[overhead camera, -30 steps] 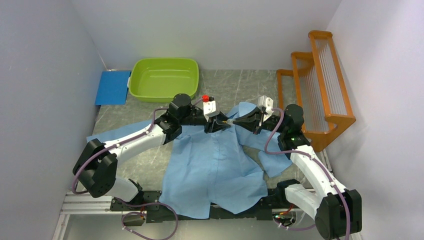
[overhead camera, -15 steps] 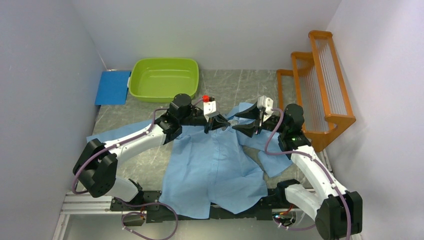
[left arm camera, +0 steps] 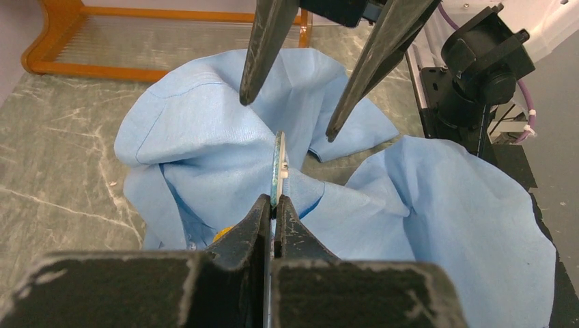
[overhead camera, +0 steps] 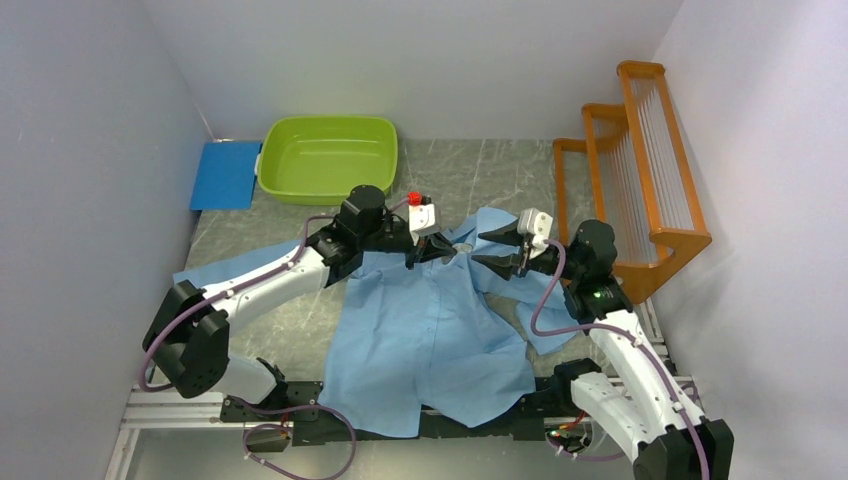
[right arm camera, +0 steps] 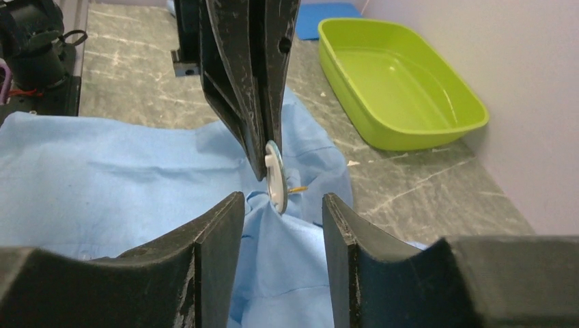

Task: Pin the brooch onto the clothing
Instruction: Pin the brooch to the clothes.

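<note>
The clothing (overhead camera: 430, 330), a light blue shirt, lies spread on the tabletop (overhead camera: 480, 170) with its collar end toward the far side, between the two arms. The left hand (left arm camera: 274, 201) is fully closed, its fingertips pinching the lower rim of the brooch (left arm camera: 279, 167), a small round disc held edge-up against a raised fold of cloth at the collar. The right hand (right arm camera: 281, 198) faces it just beside the brooch, jaws parted about halfway and gripping nothing; one finger stands on either side of the disc without touching it. A green tub (overhead camera: 328, 158) and a blue pad (overhead camera: 226, 174) sit at the far left, an orange rack (overhead camera: 640, 170) at the right.
</note>
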`<state>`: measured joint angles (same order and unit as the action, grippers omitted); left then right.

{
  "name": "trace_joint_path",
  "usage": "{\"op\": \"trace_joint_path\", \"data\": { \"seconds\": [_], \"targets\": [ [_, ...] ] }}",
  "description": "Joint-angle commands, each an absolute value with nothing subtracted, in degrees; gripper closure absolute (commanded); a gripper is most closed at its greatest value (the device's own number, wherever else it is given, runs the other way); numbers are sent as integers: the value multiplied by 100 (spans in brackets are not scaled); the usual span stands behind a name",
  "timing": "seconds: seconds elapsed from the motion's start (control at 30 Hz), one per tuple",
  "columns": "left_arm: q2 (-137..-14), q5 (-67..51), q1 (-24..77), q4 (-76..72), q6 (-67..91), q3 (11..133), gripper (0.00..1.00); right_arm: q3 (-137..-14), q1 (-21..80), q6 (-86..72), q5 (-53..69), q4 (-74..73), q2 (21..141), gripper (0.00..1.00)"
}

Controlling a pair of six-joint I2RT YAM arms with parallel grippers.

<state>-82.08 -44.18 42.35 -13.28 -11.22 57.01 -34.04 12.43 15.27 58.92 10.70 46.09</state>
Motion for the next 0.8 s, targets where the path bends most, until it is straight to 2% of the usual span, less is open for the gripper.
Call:
{"op": "trace_joint_path", "data": {
  "seconds": [0.0, 0.4, 0.57, 0.7, 0.77],
  "targets": [
    [-7952, -4461, 4261, -1221, -1348, 6027, 97, -3516, 1253, 1848, 5861, 883, 4705, 52],
    [-7947, -4469, 4310, -1100, -1393, 6086, 98, -3779, 1328, 1414, 6249, 1440, 5352, 55],
    [-7954, -4435, 4346, -1082, -1419, 6099, 97, -3913, 1446, 1393, 6231, 1389, 5517, 64],
    [-7944, -4319, 4364, -1009, -1468, 6129, 97, -3936, 1468, 1362, 6031, 1344, 5507, 76],
    [-7910, -4153, 4375, -886, -1529, 6166, 97, -3976, 1469, 1381, 5750, 1175, 5475, 78]
  ]
}}
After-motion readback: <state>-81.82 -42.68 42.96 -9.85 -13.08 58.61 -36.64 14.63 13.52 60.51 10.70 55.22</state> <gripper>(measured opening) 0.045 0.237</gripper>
